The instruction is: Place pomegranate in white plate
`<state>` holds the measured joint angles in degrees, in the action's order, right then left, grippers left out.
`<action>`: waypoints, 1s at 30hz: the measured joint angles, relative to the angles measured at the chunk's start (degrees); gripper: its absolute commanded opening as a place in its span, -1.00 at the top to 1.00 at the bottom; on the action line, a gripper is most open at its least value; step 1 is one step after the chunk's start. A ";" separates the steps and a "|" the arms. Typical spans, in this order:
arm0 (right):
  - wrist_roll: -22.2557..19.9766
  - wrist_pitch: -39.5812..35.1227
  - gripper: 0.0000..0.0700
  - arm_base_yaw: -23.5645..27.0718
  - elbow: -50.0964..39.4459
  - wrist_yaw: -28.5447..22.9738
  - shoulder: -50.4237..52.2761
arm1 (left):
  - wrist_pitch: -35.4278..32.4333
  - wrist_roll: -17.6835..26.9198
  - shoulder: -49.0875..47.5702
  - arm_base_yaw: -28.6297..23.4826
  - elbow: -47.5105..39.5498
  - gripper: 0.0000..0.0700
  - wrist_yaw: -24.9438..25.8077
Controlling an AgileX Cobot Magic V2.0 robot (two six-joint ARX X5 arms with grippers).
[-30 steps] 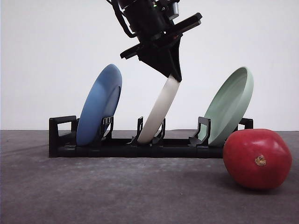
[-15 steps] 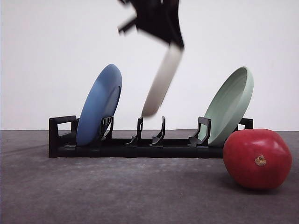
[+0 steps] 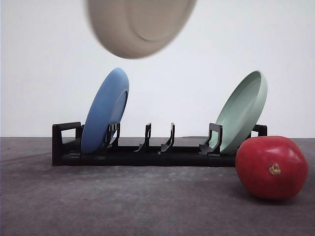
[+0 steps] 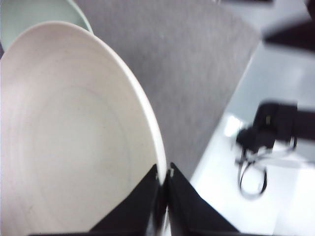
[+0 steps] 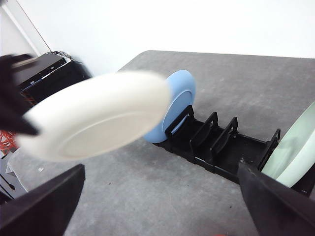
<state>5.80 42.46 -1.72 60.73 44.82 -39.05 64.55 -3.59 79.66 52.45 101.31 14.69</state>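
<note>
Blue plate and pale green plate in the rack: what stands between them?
In the front view, between the blue plate and the pale green plate, the black rack has just bare dividers, holding no plate.

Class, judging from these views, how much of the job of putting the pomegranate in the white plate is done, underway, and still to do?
Done: the white plate is out of the black rack, whose middle slots are empty. In hand: the left gripper pinches the plate's rim, holding it in the air. Left: setting the plate down, then moving the pomegranate, untouched on the table, into it. The right gripper's fingers are spread.
</note>
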 measured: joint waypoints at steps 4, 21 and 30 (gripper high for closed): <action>0.00 0.02 -0.81 0.00 0.00 0.00 0.00 | 3.72 0.78 -2.18 6.94 -0.61 1.00 -10.05; 0.02 0.59 -0.81 -0.25 0.00 0.02 0.00 | -16.57 -2.28 -0.46 17.63 -34.71 1.00 -28.25; 0.02 0.59 -0.81 -1.38 0.00 0.00 0.00 | -25.67 -7.06 7.14 20.62 -44.20 1.00 -30.93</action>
<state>5.82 43.05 -3.10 60.73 44.82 -39.05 38.88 -10.65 86.81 73.07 57.12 -16.25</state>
